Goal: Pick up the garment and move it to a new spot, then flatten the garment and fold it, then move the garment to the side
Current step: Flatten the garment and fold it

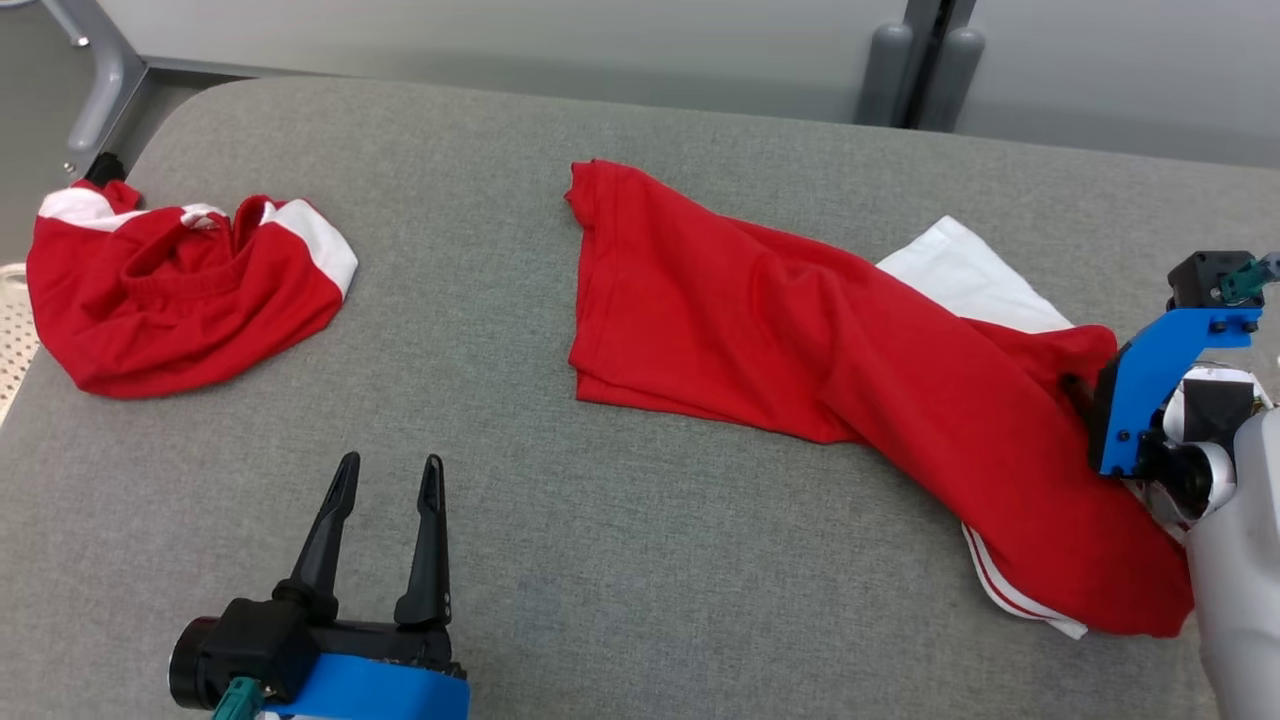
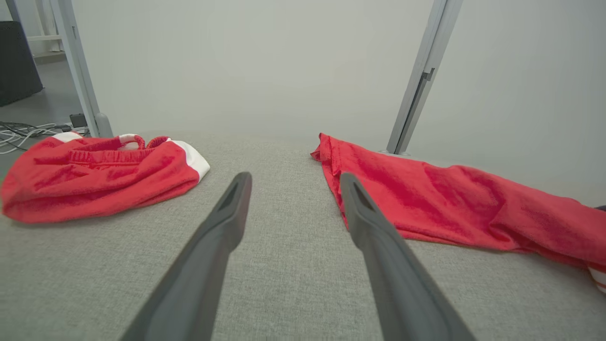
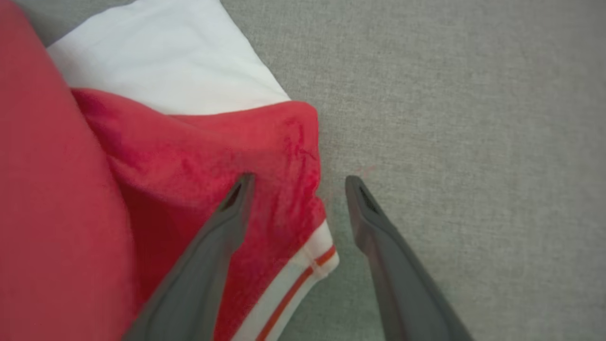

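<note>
Right claw (image 3: pixel 296 182) is released, jaws wide, straddling the edge of the red shirt (image 1: pixel 800 340) by its striped cuff (image 3: pixel 303 279): one finger over red cloth, the other over bare tabletop (image 1: pixel 600 560). The shirt stretches away ahead of that claw. Left claw (image 1: pixel 390 465) is released too and empty, with the shirt ahead-right of it and red shorts (image 1: pixel 190 290) ahead-left. For a clean pickup, go lower and pinch all layers at the edge, not just the top fold.

Lab w/ padded table (image 1: pixel 640 600), metal frame (image 2: pixel 421 80), cables (image 2: pixel 19 133).
</note>
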